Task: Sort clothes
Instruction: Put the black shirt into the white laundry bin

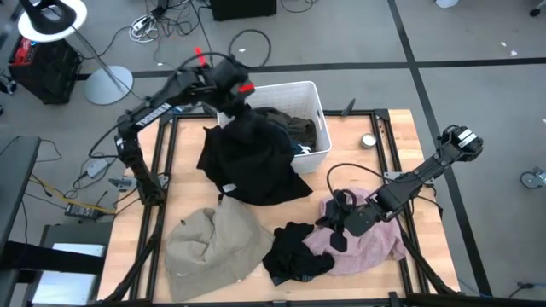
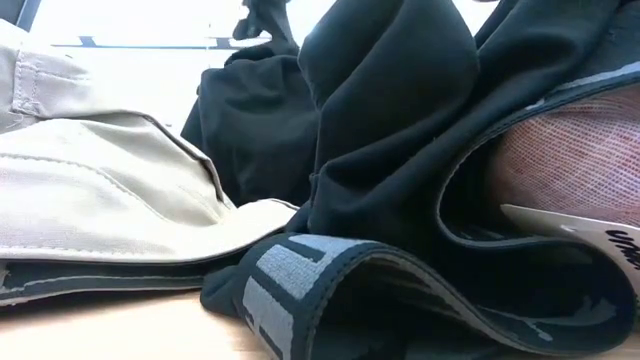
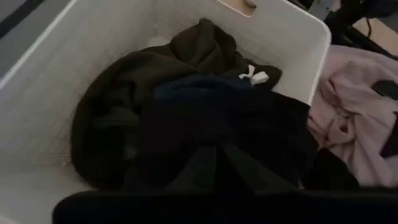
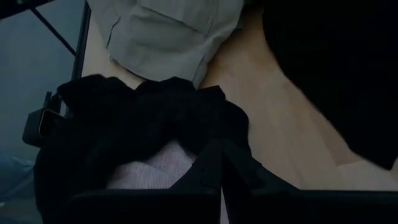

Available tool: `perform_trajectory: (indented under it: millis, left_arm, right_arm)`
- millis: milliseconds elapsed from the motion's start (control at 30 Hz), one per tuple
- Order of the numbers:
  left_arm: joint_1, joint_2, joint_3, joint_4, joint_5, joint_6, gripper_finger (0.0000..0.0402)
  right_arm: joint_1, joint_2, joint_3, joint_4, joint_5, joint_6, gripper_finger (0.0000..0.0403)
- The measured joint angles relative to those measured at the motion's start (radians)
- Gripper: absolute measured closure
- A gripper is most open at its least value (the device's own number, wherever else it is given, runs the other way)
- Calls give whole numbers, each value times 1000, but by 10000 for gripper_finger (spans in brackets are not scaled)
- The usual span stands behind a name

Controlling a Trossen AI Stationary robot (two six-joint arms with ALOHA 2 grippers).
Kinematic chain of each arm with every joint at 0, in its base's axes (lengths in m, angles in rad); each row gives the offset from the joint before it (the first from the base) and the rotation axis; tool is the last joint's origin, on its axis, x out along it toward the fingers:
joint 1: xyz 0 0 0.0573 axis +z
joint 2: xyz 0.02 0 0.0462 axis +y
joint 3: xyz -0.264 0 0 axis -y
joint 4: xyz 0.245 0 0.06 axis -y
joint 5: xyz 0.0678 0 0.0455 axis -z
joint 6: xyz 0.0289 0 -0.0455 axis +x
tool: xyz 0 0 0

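1. Partly sorted: the olive garment (image 3: pixel 124 106) and a teal one (image 1: pixel 304 149) lie in the bin (image 1: pixel 320 107).
2. The left hand (image 1: pixel 237 102), fingers hidden so I cannot tell their state, hangs the big black garment (image 1: pixel 252 158) at the bin's edge.
3. Left on the tabletop (image 1: pixel 380 162): one beige (image 1: pixel 209 243), one small black (image 1: pixel 294 251), one pink (image 1: pixel 371 243).
4. The right hand (image 1: pixel 339 222), fingers seemingly closed, hovers over the pink.
5. Count: six garments, one bin.

Overhead camera looks straight down on the whole desk (image 1: pixel 256 128). The low camera sits at desk level, pressed close against the small black garment (image 2: pixel 400 150). Left wrist camera peers into the white bin (image 3: pixel 56 81); the right wrist camera, close above, shares that black garment (image 4: pixel 149 118).
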Motion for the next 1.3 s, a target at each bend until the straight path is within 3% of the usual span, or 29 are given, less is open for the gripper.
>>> perform_trajectory:
  millis: [233, 400, 833, 1000, 1133, 1300]
  left_arm:
    - [2, 0, -182, 109, 13, -7, 313]
    - [2, -6, -213, 100, 31, -4, 285]
    - [-8, -130, -26, 89, -36, 19, 291]
    - [-41, -215, -25, 33, -90, 19, 297]
    - [-105, -265, -29, -86, -199, 16, 304]
    - [-191, -369, -145, -117, -275, -17, 313]
  right_arm:
    - [-2, 0, 0, 3, 1, 46, 403]
    - [-2, 0, 0, 6, 1, 64, 403]
    - [-2, 0, 0, 12, 0, 74, 403]
    - [-2, 0, 1, 19, 0, 75, 403]
    - [-4, 0, 1, 20, 0, 90, 403]
    - [-11, 0, 1, 21, 0, 105, 403]
